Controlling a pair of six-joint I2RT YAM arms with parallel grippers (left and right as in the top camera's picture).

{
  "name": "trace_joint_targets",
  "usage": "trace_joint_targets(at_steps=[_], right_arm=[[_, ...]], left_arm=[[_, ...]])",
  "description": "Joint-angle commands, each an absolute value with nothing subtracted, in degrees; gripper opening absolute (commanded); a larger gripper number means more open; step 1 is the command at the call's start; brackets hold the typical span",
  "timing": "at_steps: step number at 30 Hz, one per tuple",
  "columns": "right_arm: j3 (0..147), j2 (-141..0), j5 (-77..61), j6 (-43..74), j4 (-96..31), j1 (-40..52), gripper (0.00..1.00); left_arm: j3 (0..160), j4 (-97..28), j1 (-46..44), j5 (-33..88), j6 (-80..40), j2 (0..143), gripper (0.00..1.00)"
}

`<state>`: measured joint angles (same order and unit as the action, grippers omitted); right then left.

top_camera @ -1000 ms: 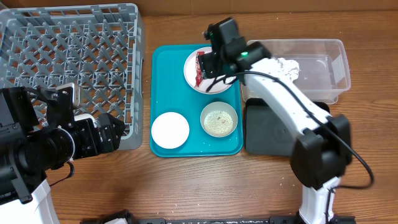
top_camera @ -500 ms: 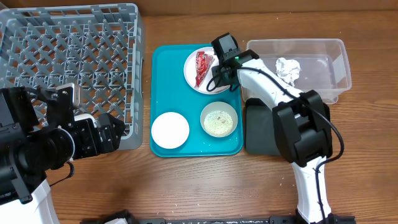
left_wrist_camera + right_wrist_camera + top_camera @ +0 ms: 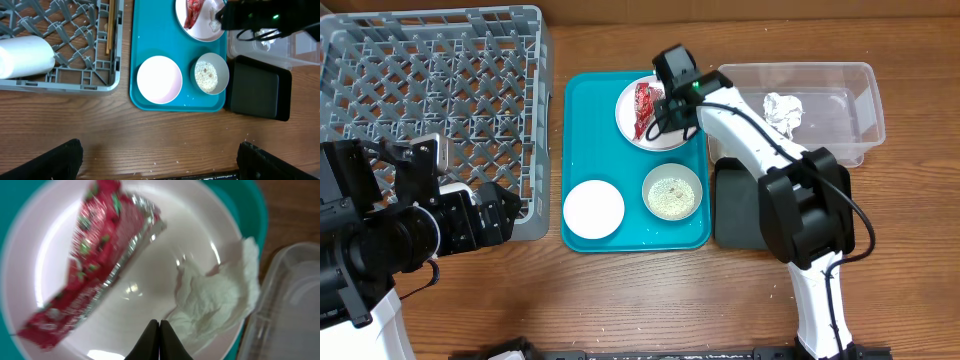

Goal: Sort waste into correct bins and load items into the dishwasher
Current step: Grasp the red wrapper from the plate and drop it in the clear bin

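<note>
A white plate (image 3: 150, 275) on the teal tray (image 3: 585, 150) holds a red foil wrapper (image 3: 95, 265) on its left and a crumpled white tissue (image 3: 220, 295) on its right. My right gripper (image 3: 159, 325) is low over the plate with its fingertips pressed together, just left of the tissue's edge; nothing shows between them. In the overhead view it (image 3: 670, 108) covers the plate's right side beside the wrapper (image 3: 645, 108). My left gripper (image 3: 160, 162) hangs wide open over bare wood, near the rack's right front corner (image 3: 505, 215).
A grey dish rack (image 3: 430, 90) at the left holds a white cup (image 3: 25, 57) and chopsticks (image 3: 108, 27). The tray also carries a white bowl (image 3: 593, 209) and a bowl of grains (image 3: 672, 192). At the right sit a clear bin (image 3: 820, 110) with crumpled paper (image 3: 783, 108) and a black bin (image 3: 750, 205).
The right gripper's fingers have closed, and the arm has swung and shifted slightly back and left over the plate. The left arm has not moved.
</note>
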<state>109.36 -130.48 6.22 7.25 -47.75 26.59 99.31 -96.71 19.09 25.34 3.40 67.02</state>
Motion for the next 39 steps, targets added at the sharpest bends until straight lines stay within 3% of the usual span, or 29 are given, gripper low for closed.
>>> trace_joint_targets(at_steps=[1, 5, 6, 8, 12, 17, 22, 24, 25, 27, 31, 39], right_arm=[[114.7, -122.7, 6.4, 7.5, -48.9, 25.7, 0.04], [115.0, -121.3, 6.0, 10.3, -49.7, 23.9, 0.04], [114.6, -121.8, 4.7, 10.3, -49.9, 23.4, 0.16], [113.2, -123.2, 3.7, 10.2, -49.8, 23.0, 0.57], [110.5, -126.6, 4.0, 8.2, -48.1, 23.1, 0.69], [110.5, -131.8, 5.0, 7.2, -47.0, 23.1, 0.67], [110.5, -134.5, 4.8, 7.5, -46.9, 23.3, 0.59], [110.4, -135.1, 4.7, 8.0, -46.9, 23.3, 0.46], [110.4, -135.4, 4.5, 8.9, -47.1, 23.3, 0.34], [110.1, -135.9, 3.8, 10.2, -47.3, 23.3, 0.29], [111.0, -135.3, 1.1, 10.5, -48.6, 23.7, 0.04], [122.5, -126.8, 1.5, 10.5, -58.2, 22.6, 0.04]], left_arm=[[99.6, -96.8, 18.7, 26.4, 4.5, 67.1, 1.0], [99.6, -96.8, 18.7, 26.4, 4.5, 67.1, 1.0], [99.6, -96.8, 18.7, 26.4, 4.5, 67.1, 1.0], [99.6, -96.8, 18.7, 26.4, 4.5, 67.1, 1.0], [99.6, -96.8, 18.7, 26.4, 4.5, 67.1, 1.0], [99.6, -96.8, 18.7, 26.4, 4.5, 67.1, 1.0], [99.6, -96.8, 18.7, 26.4, 4.5, 67.1, 1.0], [99.6, -96.8, 18.7, 26.4, 4.5, 67.1, 1.0], [99.6, -96.8, 18.7, 26.4, 4.5, 67.1, 1.0], [99.6, -96.8, 18.7, 26.4, 4.5, 67.1, 1.0], [99.6, -96.8, 18.7, 26.4, 4.5, 67.1, 1.0], [99.6, -96.8, 18.7, 26.4, 4.5, 67.1, 1.0]])
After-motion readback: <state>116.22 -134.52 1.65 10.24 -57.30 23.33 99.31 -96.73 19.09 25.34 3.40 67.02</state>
